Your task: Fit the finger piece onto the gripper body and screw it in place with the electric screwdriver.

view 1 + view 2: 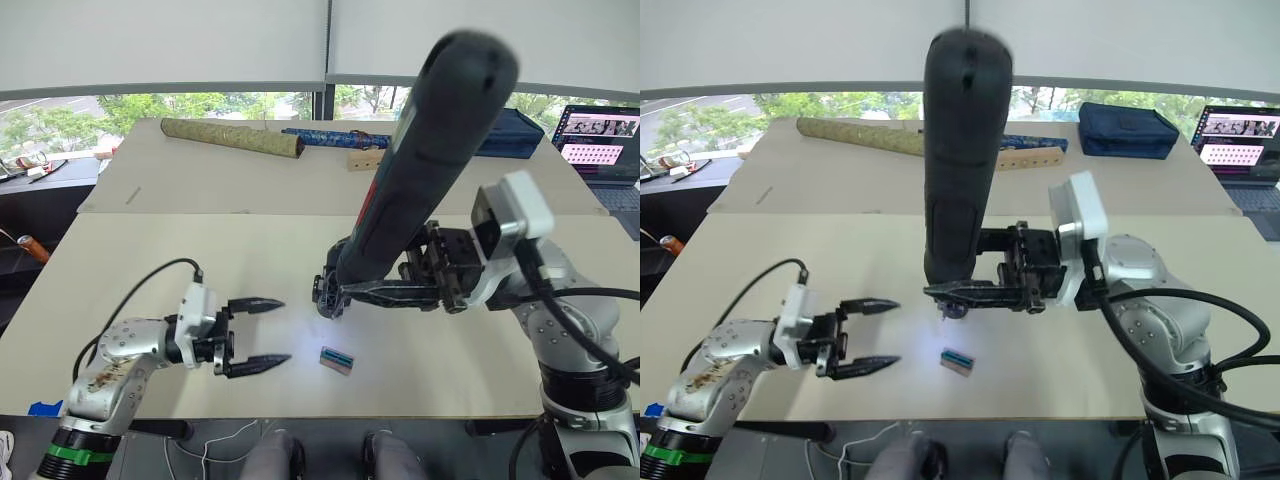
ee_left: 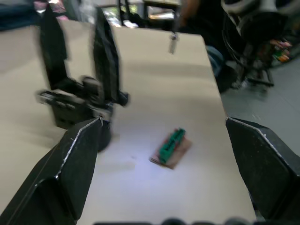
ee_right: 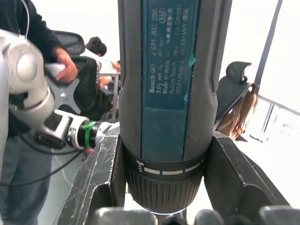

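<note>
The screwdriver (image 1: 958,150) stands upright, clamped between the right gripper's (image 1: 970,292) fingers near its bit end, tip down over the gripper body (image 1: 330,292) on the table (image 1: 150,250). The left gripper (image 1: 262,333) hovers nearby above the table, fingers spread wide and empty. A small green block (image 1: 337,359) lies just beside them.

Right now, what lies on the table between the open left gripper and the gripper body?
Mostly bare tabletop. In the left eye view, a small green-topped block lies in front of the gripper body, nearer the robot.
</note>
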Robot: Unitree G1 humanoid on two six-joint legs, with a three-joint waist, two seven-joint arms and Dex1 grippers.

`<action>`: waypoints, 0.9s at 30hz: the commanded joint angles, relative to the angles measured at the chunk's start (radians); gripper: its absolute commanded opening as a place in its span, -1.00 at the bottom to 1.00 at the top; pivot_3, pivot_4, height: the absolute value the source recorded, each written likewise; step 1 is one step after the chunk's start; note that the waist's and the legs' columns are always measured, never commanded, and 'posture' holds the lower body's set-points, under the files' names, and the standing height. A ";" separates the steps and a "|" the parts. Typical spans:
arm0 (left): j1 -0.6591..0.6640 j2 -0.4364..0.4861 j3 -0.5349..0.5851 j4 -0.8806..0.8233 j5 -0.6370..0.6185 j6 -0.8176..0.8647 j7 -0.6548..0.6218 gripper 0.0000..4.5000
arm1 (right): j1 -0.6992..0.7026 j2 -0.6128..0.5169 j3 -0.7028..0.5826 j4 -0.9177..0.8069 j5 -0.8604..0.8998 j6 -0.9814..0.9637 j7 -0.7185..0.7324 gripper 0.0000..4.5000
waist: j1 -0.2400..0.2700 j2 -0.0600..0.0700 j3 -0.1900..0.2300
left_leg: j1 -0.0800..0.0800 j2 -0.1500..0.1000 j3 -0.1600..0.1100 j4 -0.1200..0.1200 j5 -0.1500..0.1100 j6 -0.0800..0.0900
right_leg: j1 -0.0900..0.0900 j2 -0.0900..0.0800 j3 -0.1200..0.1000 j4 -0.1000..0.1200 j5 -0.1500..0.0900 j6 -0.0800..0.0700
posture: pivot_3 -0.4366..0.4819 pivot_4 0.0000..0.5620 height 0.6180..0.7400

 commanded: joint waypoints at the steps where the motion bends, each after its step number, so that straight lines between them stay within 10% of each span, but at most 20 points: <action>1: -0.042 -0.012 0.011 0.035 0.062 -0.018 0.067 0.98 | -0.040 -0.010 -0.045 -0.020 0.049 0.011 -0.010 -0.16 | 0.001 0.000 0.000 | 0.000 0.000 0.000 0.000 0.000 0.000 | 0.000 0.000 0.000 0.000 0.000 0.000 | -0.05 -0.47 0.90; 27: -0.247 -0.331 -0.292 0.392 0.480 -0.205 0.266 0.98 | -0.027 -0.052 -0.039 -0.023 0.025 0.023 -0.006 -0.16 | 0.003 -0.001 0.001 | -0.001 -0.001 0.001 0.000 0.000 0.001 | 0.000 0.001 0.000 0.000 0.000 0.000 | -0.05 -0.47 0.90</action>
